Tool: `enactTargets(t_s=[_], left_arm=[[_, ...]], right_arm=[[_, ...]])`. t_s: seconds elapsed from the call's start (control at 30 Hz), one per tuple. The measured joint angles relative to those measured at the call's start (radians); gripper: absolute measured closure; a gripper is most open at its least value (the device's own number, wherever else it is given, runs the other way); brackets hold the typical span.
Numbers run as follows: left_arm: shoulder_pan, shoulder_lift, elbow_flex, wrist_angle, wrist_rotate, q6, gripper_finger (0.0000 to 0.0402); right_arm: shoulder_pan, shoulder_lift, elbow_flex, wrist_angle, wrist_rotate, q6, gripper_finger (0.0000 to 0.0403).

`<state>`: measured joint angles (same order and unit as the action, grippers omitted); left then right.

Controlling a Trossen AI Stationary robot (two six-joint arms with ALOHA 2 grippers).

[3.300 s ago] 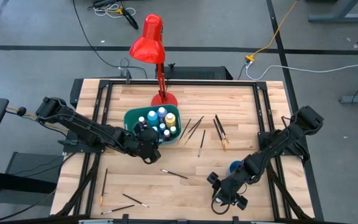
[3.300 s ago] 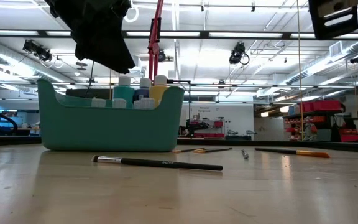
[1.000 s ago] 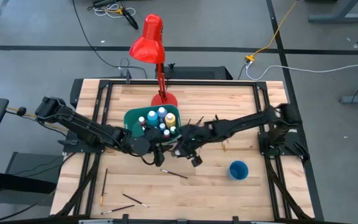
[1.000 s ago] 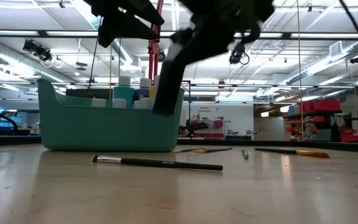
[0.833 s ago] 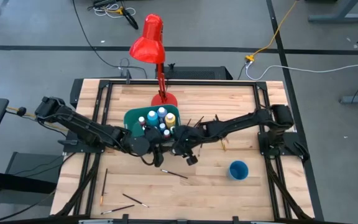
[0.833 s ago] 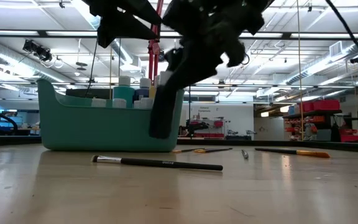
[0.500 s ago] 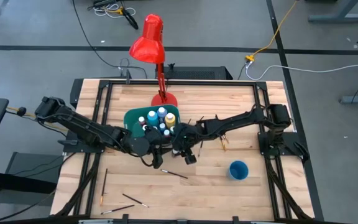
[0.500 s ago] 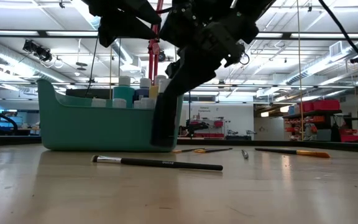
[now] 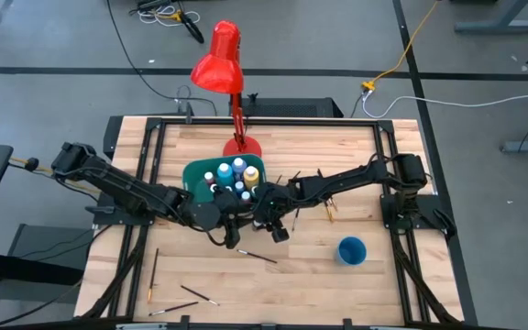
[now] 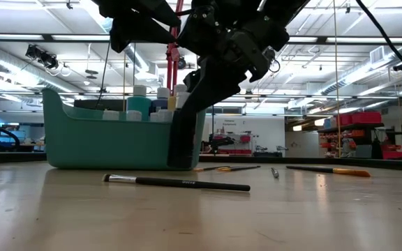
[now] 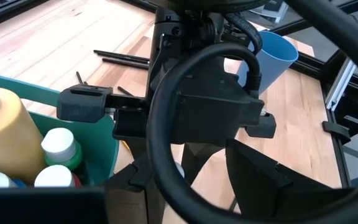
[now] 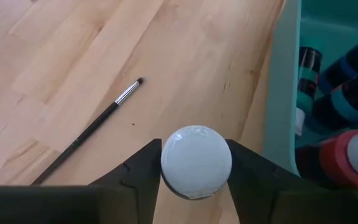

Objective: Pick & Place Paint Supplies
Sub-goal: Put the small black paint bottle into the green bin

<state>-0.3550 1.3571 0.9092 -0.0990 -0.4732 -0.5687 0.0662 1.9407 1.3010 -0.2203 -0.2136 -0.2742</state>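
Observation:
The teal bin (image 9: 193, 176) holds several white-capped paint bottles (image 9: 236, 174). My right gripper (image 12: 194, 149) is shut on a white-capped bottle (image 10: 185, 136) that stands just outside the bin's near right corner. My left gripper (image 11: 207, 171) hovers open above the bin's near side, close to the right gripper, with bare table showing between its fingers. Thin dark paintbrushes lie flat on the table: one (image 9: 257, 257) near the grippers, a few (image 9: 324, 192) right of the bin, and others (image 9: 177, 298) at the near left. My right gripper pinches the bottle's white cap (image 12: 169, 165) between its two fingers (image 12: 135, 177). The fingers come slanting down from the table's right. The bottle stands upright below them, and in the low view its base (image 10: 183, 164) reaches the table top beside the bin wall.
A red desk lamp (image 9: 223, 60) stands behind the bin. A small blue cup (image 9: 351, 249) sits at the near right. A brush (image 10: 176, 183) lies in front of the bin. Black frame rails (image 9: 388, 165) run along the table's sides.
My right gripper has moved well toward the table's left and far side, next to the bin's near right corner. The bottle it carries hung tilted and clear of the table. It now stands upright with its base down at the table.

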Motion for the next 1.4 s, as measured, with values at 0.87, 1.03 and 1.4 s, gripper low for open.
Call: enactTargets(t_s=[0.87,1.03,1.4], left_arm=[[0.0,0.002,0.0,-0.18,-0.012,-0.09,0.0242],[0.0,0.002,0.0,-0.18,-0.012,-0.09,0.0242],[0.001,0.002,0.0,-0.17,-0.027,0.029,0.0242]], right_arm=[[0.001,-0.143,-0.006,-0.093,-0.006,-0.01,0.0187],[0.001,-0.22,-0.006,-0.162,-0.006,0.055,0.0195],[0.048,-0.379,-0.004,-0.418,-0.005,0.11,0.0197]])
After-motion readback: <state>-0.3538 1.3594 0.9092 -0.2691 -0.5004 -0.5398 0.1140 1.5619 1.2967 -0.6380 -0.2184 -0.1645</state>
